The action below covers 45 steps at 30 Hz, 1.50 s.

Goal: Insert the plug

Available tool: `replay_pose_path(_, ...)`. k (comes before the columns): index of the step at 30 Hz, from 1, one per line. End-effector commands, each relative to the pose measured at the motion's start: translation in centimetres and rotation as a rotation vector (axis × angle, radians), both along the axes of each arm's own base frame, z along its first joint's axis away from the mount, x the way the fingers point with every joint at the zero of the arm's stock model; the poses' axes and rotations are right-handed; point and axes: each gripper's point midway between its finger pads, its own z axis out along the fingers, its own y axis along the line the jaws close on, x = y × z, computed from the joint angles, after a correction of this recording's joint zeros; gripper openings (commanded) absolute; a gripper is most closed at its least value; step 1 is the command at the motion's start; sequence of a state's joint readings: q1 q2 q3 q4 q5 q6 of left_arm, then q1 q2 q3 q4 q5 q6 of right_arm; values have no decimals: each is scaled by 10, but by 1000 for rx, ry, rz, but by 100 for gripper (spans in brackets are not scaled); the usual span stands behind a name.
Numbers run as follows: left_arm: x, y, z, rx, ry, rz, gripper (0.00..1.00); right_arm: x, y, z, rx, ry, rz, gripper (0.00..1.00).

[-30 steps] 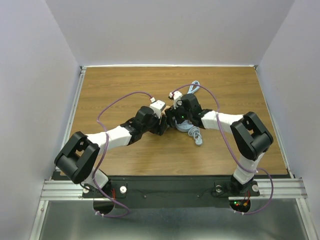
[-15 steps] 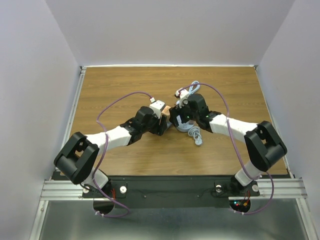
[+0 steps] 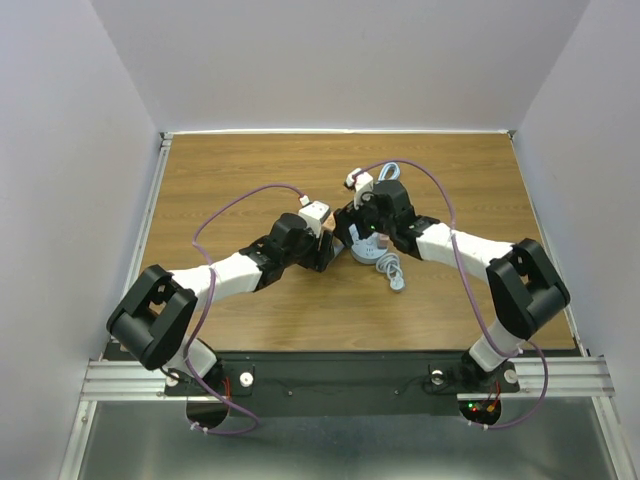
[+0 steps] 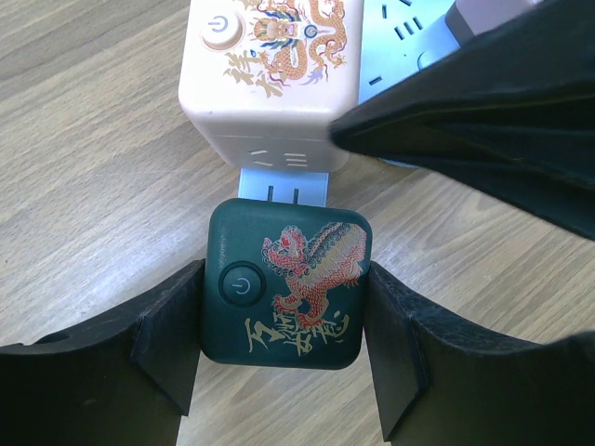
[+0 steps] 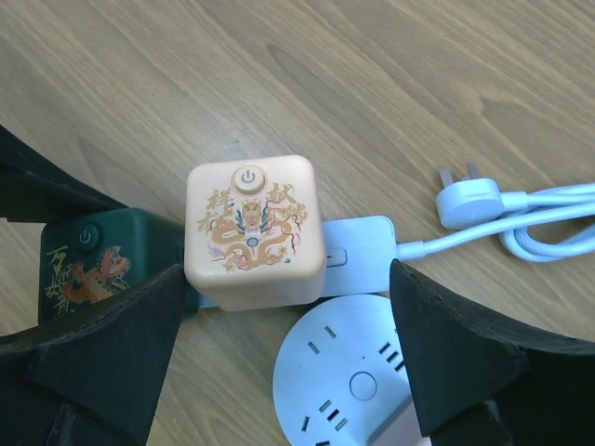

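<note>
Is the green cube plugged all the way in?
No. A pale blue part with two dark slots shows in a gap between green cube and cream cube.

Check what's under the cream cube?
A pale blue base pokes out from beneath the cream cube; the part directly under it is covered.

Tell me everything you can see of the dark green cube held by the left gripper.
The dark green cube is a rounded, matte, plastic-looking block. Its top face carries a round power button and a red and gold dragon print with gold characters. It sits level above the wooden table, clamped on two opposite sides by the left gripper. A pale blue part with two dark slots fills the gap to the cream cube; whether it belongs to the green cube is unclear.
</note>
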<state>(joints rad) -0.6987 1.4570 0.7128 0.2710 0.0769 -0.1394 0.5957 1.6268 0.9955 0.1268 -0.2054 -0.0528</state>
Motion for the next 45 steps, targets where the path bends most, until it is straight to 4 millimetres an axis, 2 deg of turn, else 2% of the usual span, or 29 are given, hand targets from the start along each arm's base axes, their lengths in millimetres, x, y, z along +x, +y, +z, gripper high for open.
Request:
replay_pose_path(1,-34,-10,-4,-36,94,-92,0,12,20,27,70,-85,61,94)
replay_pose_path(11,-35,-11,-5,-34,104,-104,0,15,33,30,112,-106,106,94)
replay_pose_path(19,-35,-10,-5,-34,105,-103,0,20,38,19,111,-105,120,93)
replay_pose_path(22,-36,-11,-6,-32,107,-105,0,19,39,13,101,-99,127,89)
replay_pose_path(32,-32,-7,-10,-10,116,-79,0,10,29,-7,51,-85,138,40)
replay_pose_path(38,-31,-5,-11,6,129,-62,0,4,24,-18,31,-67,144,28)
replay_pose_path(40,-31,-4,-11,11,128,-58,0,1,21,-25,16,-56,143,6)
replay_pose_path(41,-31,-3,-11,13,131,-53,0,-1,20,-25,15,-57,142,0)
replay_pose_path(45,-30,-3,-12,14,135,-46,0,-7,12,-34,1,-36,124,0)
